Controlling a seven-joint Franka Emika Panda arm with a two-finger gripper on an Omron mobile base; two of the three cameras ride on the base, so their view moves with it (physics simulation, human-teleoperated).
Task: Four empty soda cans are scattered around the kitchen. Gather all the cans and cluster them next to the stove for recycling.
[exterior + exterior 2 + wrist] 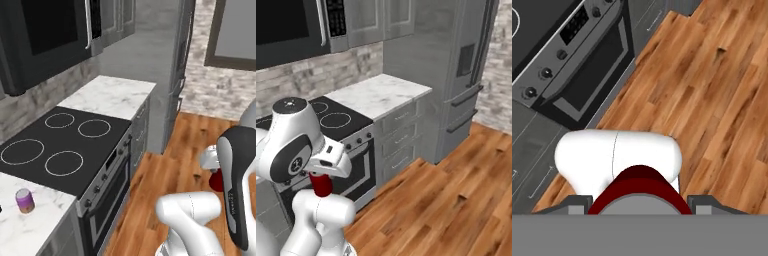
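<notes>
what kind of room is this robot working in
A home kitchen, most likely: a black glass stove with ring burners and an oven door below, a marble counter beside it, and a tall steel fridge on a wood floor.

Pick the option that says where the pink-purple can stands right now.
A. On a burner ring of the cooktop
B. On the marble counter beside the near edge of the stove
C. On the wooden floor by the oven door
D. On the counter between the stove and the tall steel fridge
B: in the left base view the pink-purple can stands upright on the marble counter, just off the near edge of the stove, clear of every burner ring.
</notes>
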